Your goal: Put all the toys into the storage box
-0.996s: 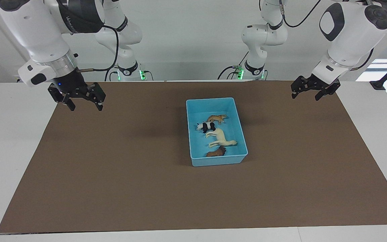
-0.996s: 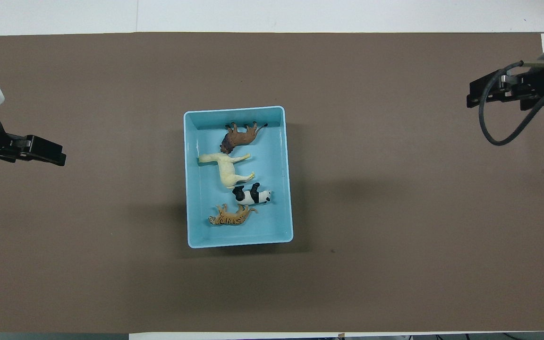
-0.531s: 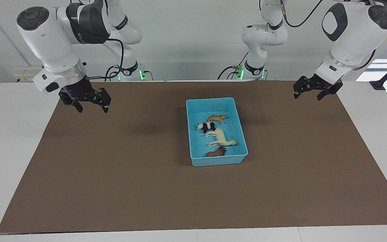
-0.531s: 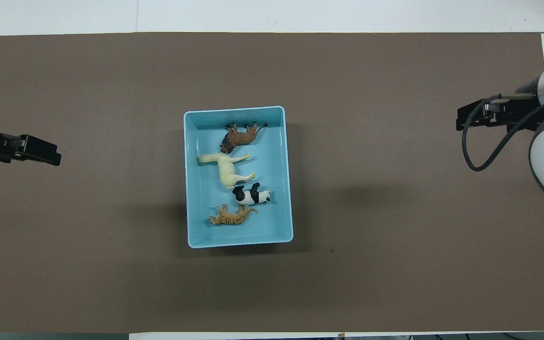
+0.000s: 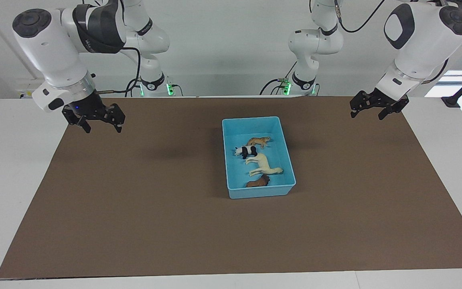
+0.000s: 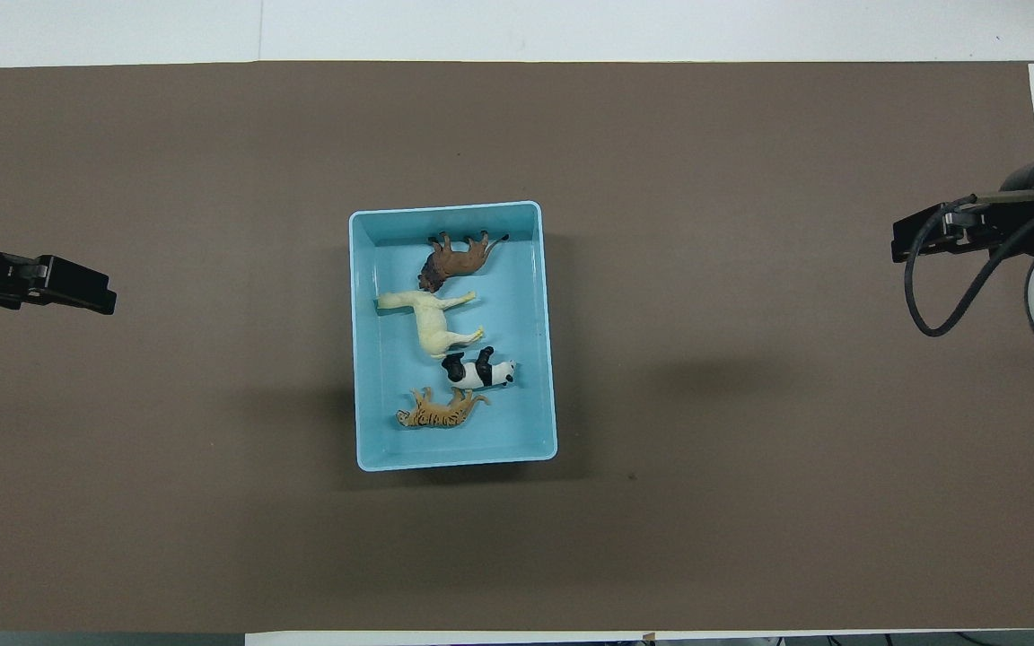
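The light blue storage box [image 5: 286, 152] [image 6: 546, 332] stands mid-mat. In it lie the cream-white horse [image 5: 264, 165] [image 6: 429, 323], the orange-tan big cat [image 5: 259, 141] [image 6: 442, 411], the dark brown lion [image 5: 258, 182] [image 6: 456, 258] and the panda [image 5: 246, 151] [image 6: 479, 371]. My right gripper [image 5: 101, 123] [image 6: 899, 242] is open and empty, raised over the mat's edge at the right arm's end. My left gripper [image 5: 368, 113] [image 6: 104, 301] is open and empty, raised over the mat's edge at the left arm's end.
A brown mat [image 5: 155, 200] [image 6: 750, 449] covers most of the white table [image 5: 10, 160]. The arm bases [image 5: 303, 82] stand at the robots' edge of the table.
My right gripper swung a little inward over the mat, then drew back toward the mat's edge. My left gripper shifted slightly. The box and toys stayed put.
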Tool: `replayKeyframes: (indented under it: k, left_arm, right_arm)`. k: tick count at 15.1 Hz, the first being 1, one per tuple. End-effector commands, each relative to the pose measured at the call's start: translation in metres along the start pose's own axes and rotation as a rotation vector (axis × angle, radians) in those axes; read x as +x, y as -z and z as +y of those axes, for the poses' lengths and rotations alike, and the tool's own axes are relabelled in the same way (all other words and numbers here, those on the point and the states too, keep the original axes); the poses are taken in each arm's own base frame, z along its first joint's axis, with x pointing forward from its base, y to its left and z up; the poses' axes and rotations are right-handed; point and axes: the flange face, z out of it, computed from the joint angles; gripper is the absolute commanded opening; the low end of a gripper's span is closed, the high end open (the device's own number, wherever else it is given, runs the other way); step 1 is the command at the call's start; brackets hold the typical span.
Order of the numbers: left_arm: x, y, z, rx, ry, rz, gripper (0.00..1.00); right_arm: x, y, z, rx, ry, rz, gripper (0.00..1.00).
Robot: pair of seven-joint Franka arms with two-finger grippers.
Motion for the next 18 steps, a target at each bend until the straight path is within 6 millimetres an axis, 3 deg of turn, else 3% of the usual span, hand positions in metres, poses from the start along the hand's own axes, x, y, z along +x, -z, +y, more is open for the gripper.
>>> replayKeyframes:
  k: [1,18]
  left_arm:
    - [-0.0031,0.0035,-0.0011,-0.004,-0.004,0.016,1.0]
    - [-0.0031,0.0035,-0.0011,-0.004,-0.004,0.016,1.0]
  right_arm:
    - [-0.0067,0.0051,0.0132,-0.018,0.034,-0.013,1.0]
    - [-0.0106,0.003,0.021,0.001,0.016,-0.039,1.0]
